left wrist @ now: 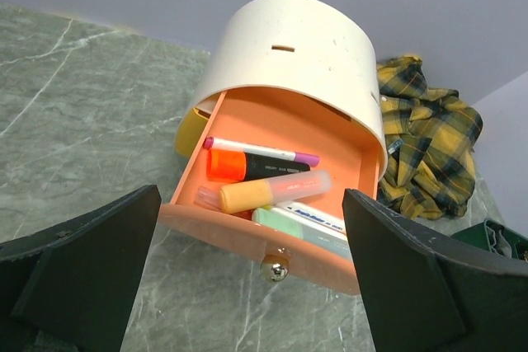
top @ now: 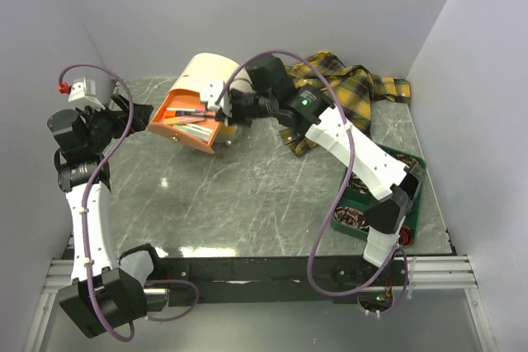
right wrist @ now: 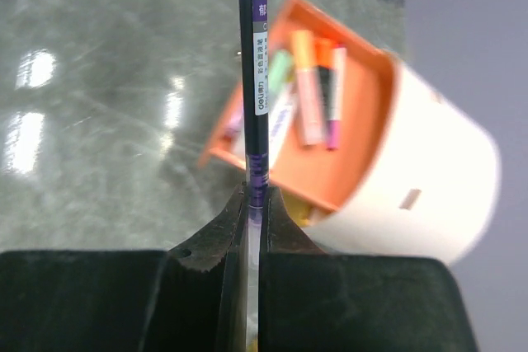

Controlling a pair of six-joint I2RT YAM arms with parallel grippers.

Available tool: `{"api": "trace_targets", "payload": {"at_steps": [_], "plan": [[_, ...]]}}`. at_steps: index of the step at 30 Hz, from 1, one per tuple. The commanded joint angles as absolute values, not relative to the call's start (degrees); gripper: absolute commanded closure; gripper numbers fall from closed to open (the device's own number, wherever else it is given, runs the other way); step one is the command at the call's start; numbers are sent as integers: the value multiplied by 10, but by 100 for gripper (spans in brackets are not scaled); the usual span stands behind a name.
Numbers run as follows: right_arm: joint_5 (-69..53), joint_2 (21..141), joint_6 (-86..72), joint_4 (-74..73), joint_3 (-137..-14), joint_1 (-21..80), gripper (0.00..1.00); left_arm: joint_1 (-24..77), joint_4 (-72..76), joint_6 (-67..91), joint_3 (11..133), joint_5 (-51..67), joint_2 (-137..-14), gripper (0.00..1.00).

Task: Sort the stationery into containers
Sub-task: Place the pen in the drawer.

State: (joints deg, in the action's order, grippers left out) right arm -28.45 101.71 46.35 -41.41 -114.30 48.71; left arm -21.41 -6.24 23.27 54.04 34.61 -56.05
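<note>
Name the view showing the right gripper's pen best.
Right wrist: the purple-tipped pen runs up mid-frame, clamped in the right gripper. Top external leaves it a tiny sliver by the orange drawer; left wrist misses it.

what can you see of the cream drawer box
The drawer box is a cream drum, plastic by its look, with a small slot in its curved shell. It rests on the grey marbled table. Its orange drawer is pulled open, with a small shiny knob in front, and holds several pens and highlighters. A yellow part shows beneath. The right gripper holds a dark pen by the drawer.
</note>
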Motion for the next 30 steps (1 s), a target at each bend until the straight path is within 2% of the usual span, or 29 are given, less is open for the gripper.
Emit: {"api": "trace_targets", "payload": {"at_steps": [1, 12, 30], "plan": [[-251, 1062, 430, -373, -1228, 474, 100, -215, -45, 231, 567, 349, -554, 1], [-197, 1169, 359, -306, -1304, 474, 100, -215, -54, 223, 567, 338, -545, 1], [-156, 1245, 298, -223, -1305, 475, 100, -228, -70, 217, 563, 337, -541, 0]]}}
